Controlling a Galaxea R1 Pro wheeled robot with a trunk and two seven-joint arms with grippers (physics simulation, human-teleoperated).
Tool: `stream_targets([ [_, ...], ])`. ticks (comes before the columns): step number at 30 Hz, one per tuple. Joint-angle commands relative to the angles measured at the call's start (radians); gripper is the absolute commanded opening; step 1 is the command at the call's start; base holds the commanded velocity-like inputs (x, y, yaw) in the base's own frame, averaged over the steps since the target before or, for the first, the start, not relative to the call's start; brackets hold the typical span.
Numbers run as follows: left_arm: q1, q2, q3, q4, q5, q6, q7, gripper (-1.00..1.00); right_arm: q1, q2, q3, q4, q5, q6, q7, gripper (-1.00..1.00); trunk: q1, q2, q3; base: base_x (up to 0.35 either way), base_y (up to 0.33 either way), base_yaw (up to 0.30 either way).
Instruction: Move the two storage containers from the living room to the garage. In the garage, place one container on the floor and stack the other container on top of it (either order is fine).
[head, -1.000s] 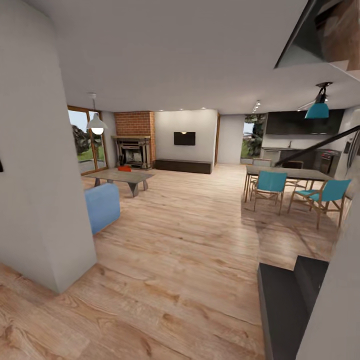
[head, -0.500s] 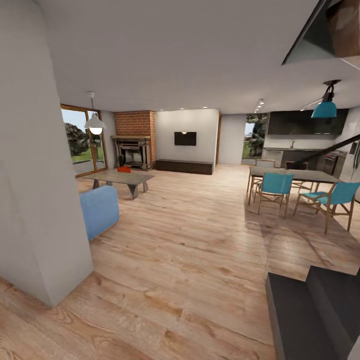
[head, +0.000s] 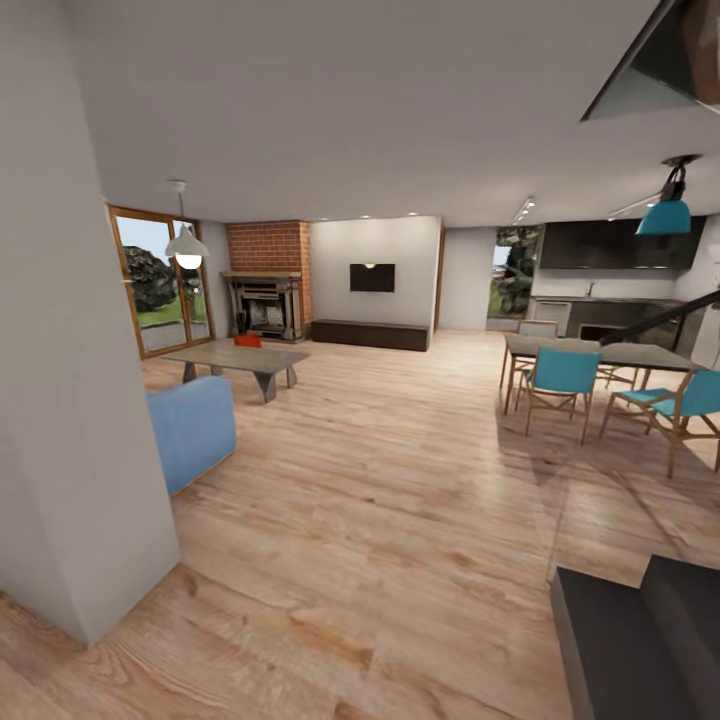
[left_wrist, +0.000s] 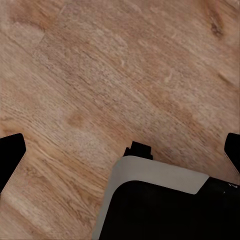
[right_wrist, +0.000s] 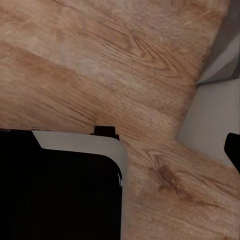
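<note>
While the robot faces the living room, an orange-red storage container (head: 248, 340) waits at ten o'clock on the coffee table (head: 240, 356), and both jaws' state cannot be told.

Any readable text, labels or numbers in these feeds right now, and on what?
None. The wall screen is dark and blank, the orange-red container on the coffee table is too small to show any marking, and both wrist views show bare wood floor.

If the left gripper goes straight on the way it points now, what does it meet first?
Most likely the wood-plank floor: the left wrist view looks straight onto it, with nothing between. How far off it lies is unclear.
</note>
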Motion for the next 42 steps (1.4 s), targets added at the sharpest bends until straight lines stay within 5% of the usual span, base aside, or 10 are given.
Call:
stream_targets([
  [1,-0.001,0.0,0.004,0.001,0.004,-0.004,0.0,1.0,-0.001,0.0,0.008,0.003,-0.005,-0.006,-0.003,1.0,0.001,-0.001,-0.001,0.326,0.082,0.0],
  [18,-0.001,0.0,0.004,0.001,0.004,-0.004,0.0,1.0,-0.001,0.004,0.009,0.003,-0.003,-0.004,-0.003,1.0,0.001,-0.001,-0.001,0.326,0.083,-0.157],
  [42,-0.001,-0.001,0.004,0.001,0.004,-0.003,0.0,1.0,-0.001,0.006,0.009,0.003,0.005,-0.001,-0.003,1.0,0.001,-0.001,-0.001,0.326,0.077,-0.005],
])
